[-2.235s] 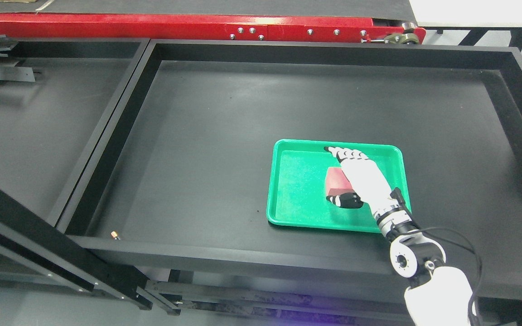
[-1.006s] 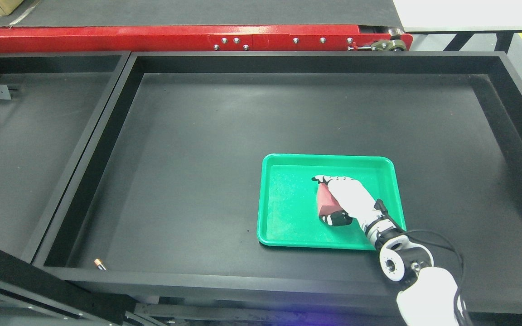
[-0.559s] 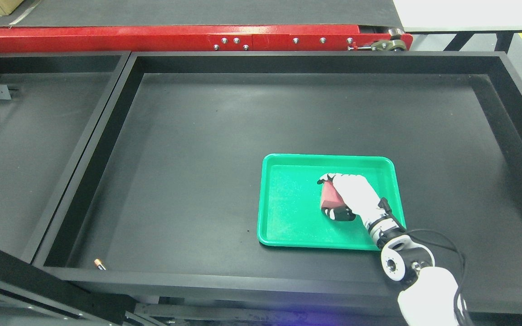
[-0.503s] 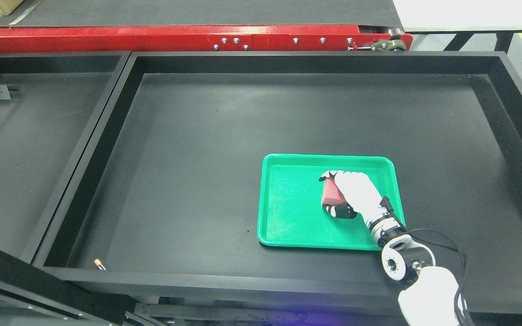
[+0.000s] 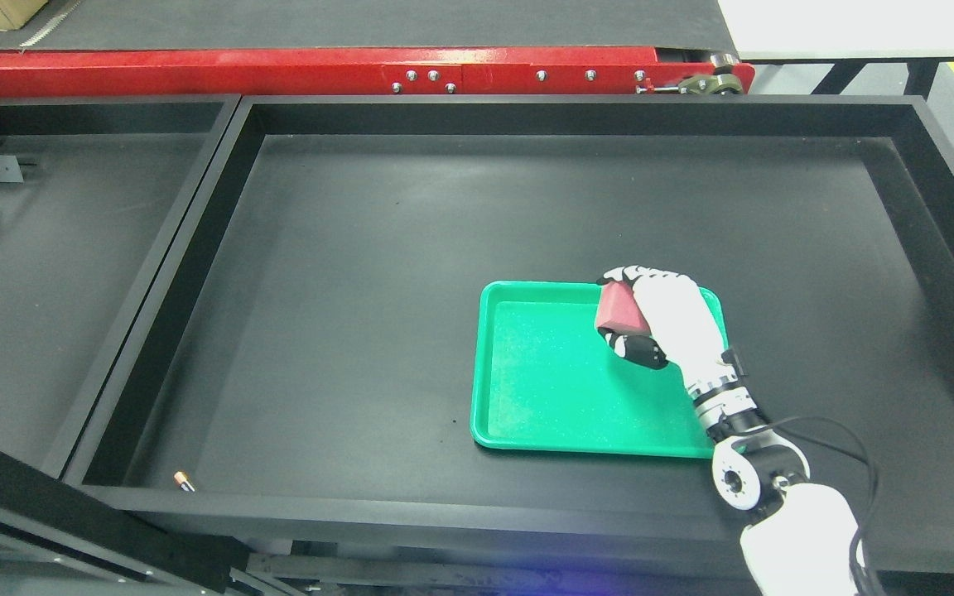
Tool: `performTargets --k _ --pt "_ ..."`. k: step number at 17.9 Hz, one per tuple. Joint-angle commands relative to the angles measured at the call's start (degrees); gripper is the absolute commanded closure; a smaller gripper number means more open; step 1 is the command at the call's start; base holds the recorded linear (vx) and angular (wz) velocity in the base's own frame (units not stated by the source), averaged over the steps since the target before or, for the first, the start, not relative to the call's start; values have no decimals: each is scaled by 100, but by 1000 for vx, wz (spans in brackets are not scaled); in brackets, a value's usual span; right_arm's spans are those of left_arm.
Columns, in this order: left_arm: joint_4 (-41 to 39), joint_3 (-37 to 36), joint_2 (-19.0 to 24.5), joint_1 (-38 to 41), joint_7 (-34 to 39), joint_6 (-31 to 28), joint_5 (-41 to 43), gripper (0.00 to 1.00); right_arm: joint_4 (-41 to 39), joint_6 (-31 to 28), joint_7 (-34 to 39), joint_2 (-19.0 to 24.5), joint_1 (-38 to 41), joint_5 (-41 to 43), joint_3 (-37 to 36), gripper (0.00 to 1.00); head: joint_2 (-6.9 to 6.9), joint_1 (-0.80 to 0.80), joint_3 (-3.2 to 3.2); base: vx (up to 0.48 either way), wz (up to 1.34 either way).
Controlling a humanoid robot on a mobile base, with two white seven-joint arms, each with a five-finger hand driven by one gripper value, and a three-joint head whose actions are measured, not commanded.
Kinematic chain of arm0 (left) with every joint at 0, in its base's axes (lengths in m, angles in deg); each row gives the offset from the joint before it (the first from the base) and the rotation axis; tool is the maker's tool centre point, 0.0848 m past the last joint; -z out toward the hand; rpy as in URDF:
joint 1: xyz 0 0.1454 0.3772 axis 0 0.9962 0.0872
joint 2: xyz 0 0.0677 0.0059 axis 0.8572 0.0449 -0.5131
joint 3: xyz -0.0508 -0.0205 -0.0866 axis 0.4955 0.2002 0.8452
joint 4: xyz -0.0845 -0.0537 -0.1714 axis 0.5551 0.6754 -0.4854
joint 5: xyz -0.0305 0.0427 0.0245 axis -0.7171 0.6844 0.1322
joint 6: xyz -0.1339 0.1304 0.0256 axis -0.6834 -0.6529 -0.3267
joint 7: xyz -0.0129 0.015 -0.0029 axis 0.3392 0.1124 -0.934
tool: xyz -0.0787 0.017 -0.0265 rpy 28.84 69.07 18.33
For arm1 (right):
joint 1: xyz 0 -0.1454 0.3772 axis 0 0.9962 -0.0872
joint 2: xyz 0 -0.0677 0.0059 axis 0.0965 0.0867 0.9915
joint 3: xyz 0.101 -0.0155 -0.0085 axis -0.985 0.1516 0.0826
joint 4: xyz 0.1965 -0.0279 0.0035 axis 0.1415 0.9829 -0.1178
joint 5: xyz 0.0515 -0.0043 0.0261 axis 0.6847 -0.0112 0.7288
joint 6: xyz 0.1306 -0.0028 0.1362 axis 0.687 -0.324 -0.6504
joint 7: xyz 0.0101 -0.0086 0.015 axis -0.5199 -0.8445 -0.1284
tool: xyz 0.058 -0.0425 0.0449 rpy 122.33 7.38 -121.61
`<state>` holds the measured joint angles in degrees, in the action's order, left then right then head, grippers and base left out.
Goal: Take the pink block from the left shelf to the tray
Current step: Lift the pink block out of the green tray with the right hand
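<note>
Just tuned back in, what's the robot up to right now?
The robot's right hand has its fingers closed on the pink block, holding it over the far right part of the green plastic tray. The tray sits in the large black shelf bin. A small battery lies in the bin's near left corner. The left arm is out of view.

black shelf bays [image 5: 411, 223] | red beam [image 5: 295, 62] behind | grey floor [image 5: 953, 91] top right

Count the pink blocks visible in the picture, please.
1: the pink rectangular block is gripped by the white robot right hand above the green plastic tray. Nothing else seems hidden.
</note>
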<state>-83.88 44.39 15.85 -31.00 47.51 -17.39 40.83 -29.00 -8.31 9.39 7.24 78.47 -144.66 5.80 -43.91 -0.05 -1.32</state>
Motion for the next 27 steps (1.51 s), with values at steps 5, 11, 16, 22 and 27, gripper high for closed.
performTargets --k 5,11,16,22,27 --pt "-100 0 100 -167 5 2 0 0 -506 84 -308 -107 159 295 -172 97 0 0 0 -50 21" --pt "-100 0 100 -167 5 2 0 0 -506 84 -299 -125 159 295 -164 97 0 0 0 -137 103" --pt "-100 0 100 -167 5 2 0 0 -585 84 -308 -125 186 400 -181 97 0 0 0 -163 306" --pt "-100 0 100 -167 5 2 0 0 -691 84 -422 -239 230 936 -480 97 0 0 0 -162 321" --pt "-100 0 100 -167 5 2 0 0 -700 84 -536 -318 221 989 -515 96 0 0 0 -166 483"
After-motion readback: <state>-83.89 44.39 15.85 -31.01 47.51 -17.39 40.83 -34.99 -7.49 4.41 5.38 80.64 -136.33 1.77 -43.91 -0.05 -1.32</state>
